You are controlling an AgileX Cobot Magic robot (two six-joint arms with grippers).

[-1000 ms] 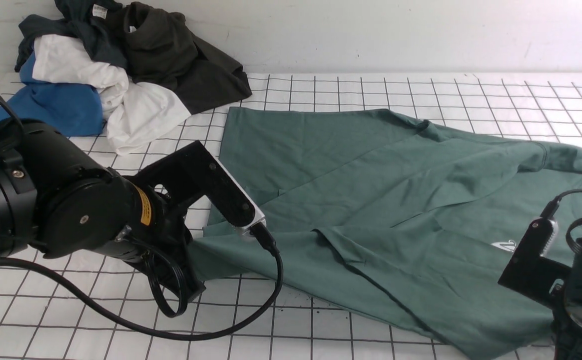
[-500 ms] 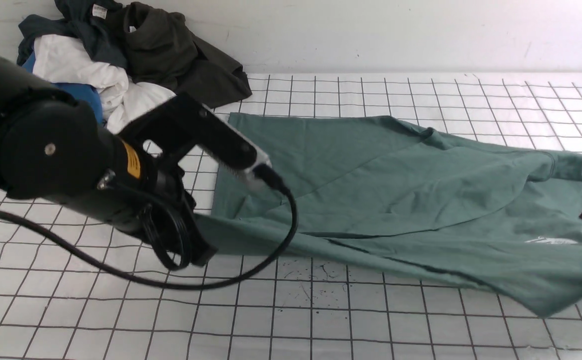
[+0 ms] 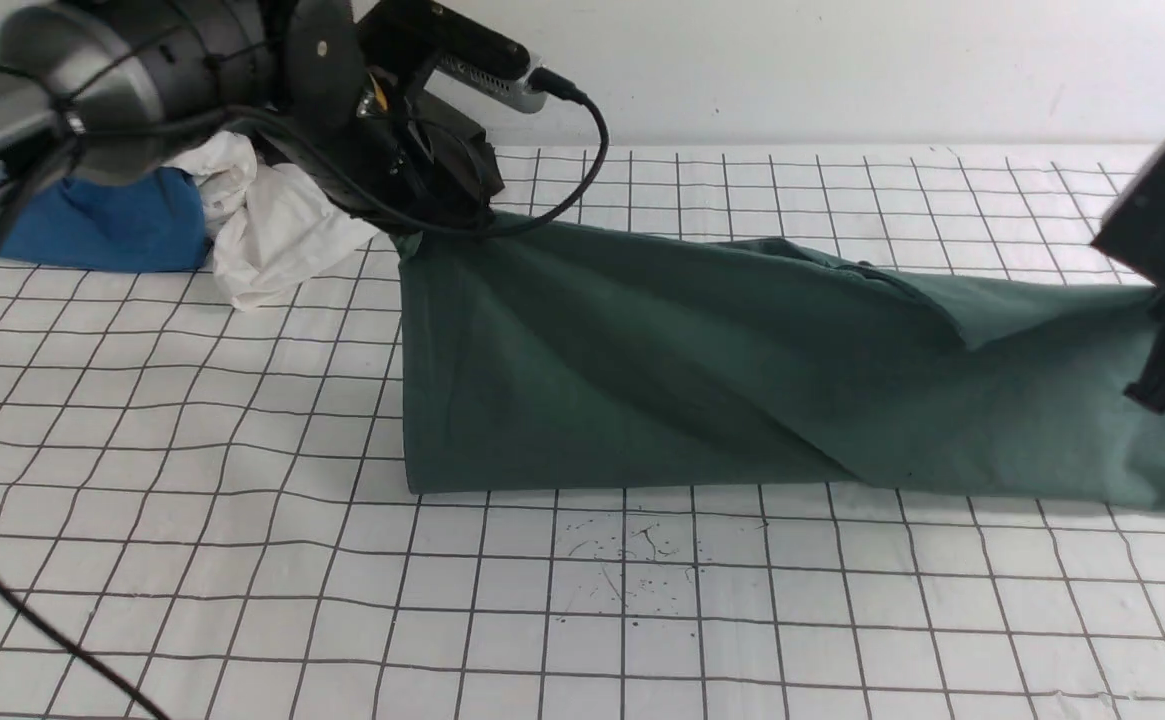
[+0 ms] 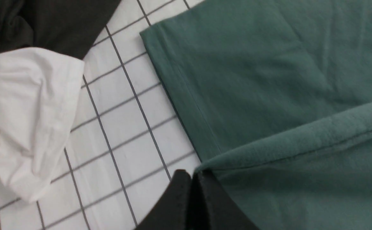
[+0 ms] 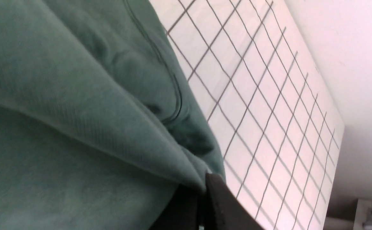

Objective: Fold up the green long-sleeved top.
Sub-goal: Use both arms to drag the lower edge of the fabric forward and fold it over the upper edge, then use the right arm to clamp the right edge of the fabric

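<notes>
While the left gripper (image 4: 194, 179) is clamped on one end of the green top (image 3: 662, 380), the right gripper (image 5: 205, 188) has it pinched too, cloth stretched between.

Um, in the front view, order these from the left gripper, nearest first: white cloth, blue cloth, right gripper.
1. White cloth, just to the left of the left gripper.
2. Blue cloth, farther left.
3. Right gripper, far right side.
</notes>
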